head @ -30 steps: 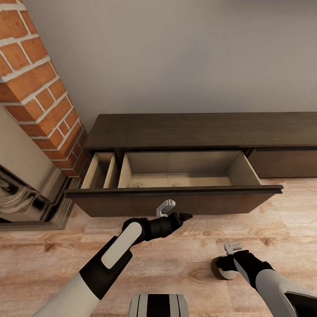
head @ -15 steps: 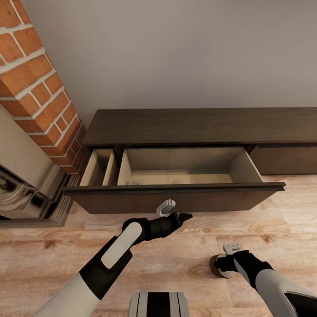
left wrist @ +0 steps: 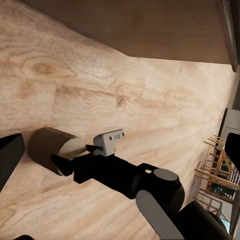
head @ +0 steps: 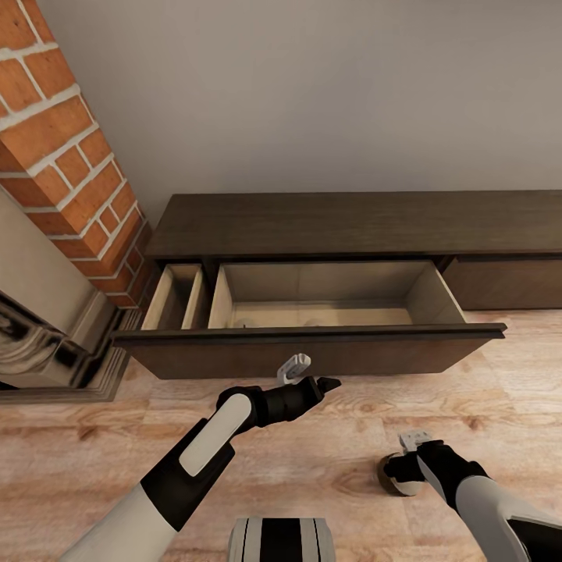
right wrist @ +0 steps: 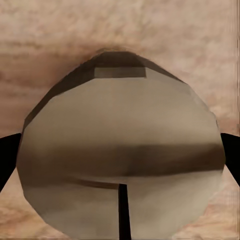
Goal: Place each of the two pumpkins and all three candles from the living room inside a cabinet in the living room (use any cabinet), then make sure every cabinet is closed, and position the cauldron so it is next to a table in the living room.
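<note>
The cabinet (head: 351, 222) is a long low dark-brown unit against the wall. Its wide drawer (head: 312, 351) and a narrow one (head: 178, 297) beside it stand pulled out, showing beige insides. My left gripper (head: 324, 384) hangs open just in front of the wide drawer's front panel, holding nothing. A stubby greyish candle (head: 393, 478) (left wrist: 47, 145) (right wrist: 120, 160) sits on the wooden floor at the lower right. My right gripper (head: 401, 471) (left wrist: 70, 161) is closed on it, with a black finger (right wrist: 6, 157) on each side. Pumpkins, cauldron and table are out of view.
A red brick chimney (head: 62, 148) and a glossy fireplace surround (head: 39, 343) stand left of the cabinet. A shut drawer front (head: 507, 285) lies at the right. Wooden chairs (left wrist: 215, 165) show far off in the left wrist view. My base (head: 281, 542) is at the bottom.
The camera dipped slightly at first, shifting the whole picture. My right gripper has moved a little to the right with the candle. The left arm has not moved.
</note>
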Robot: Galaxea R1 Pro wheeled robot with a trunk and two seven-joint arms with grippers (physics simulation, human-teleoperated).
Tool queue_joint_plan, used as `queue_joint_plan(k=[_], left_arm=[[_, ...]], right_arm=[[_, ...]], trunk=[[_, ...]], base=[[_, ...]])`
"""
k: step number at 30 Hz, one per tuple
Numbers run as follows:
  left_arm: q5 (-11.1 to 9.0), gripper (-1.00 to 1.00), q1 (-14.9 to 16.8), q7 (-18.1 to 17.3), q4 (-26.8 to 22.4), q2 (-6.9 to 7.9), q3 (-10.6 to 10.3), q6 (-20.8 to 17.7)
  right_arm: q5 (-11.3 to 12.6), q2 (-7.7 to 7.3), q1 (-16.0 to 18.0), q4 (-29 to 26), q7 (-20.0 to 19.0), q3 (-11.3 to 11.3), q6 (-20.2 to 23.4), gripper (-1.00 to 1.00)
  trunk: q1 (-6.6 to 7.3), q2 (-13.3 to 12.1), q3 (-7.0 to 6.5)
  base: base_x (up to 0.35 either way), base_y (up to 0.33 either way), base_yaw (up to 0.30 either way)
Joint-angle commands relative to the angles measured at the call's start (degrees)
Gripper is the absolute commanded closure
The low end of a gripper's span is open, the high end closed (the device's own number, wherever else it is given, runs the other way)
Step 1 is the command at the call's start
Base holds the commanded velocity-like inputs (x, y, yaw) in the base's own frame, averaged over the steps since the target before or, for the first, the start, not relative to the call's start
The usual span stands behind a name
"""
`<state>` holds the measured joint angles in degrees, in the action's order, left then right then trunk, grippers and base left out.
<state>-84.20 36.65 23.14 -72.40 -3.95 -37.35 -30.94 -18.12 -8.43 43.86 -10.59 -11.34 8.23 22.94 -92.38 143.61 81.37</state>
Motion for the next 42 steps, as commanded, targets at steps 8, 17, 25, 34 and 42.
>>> queue_joint_plan(k=[8, 17, 25, 34, 42], left_arm=[[0.0, -1.00, 0.0, 0.0, 0.1, 0.00, 0.0, 0.0], [0.0, -1.00, 0.0, 0.0, 0.1, 0.00, 0.0, 0.0], [0.4, -1.00, 0.0, 0.1, 0.1, 0.13, 0.2, 0.1], [0.7, -1.00, 0.0, 0.2, 0.2, 0.34, 0.5, 0.2], [0.8, -1.00, 0.0, 0.2, 1.4, 0.21, 0.6, 0.1]], right_arm=[[0.2, -0.70, 0.0, -2.2, -1.1, 0.1, 2.3, 1.00], [0.1, -0.71, -0.6, -14.5, -4.9, 0.0, 14.0, 1.00], [0.2, -0.77, -0.6, -17.2, -5.3, 0.1, 15.3, 1.00], [0.2, -5.21, -0.6, -21.4, -11.5, 0.2, 24.9, 1.00], [0.3, -12.49, -0.6, -22.2, -28.0, 0.0, 28.1, 1.00]], trunk=[[0.00, 0.0, 0.00], [0.00, 0.0, 0.00], [0.00, 0.0, 0.00], [0.00, 0.0, 0.00], [0.18, -0.1, -1.55]], base=[[0.000, 0.000, 0.000], [0.000, 0.000, 0.000], [0.000, 0.000, 0.000], [0.000, 0.000, 0.000], [0.000, 0.000, 0.000]])
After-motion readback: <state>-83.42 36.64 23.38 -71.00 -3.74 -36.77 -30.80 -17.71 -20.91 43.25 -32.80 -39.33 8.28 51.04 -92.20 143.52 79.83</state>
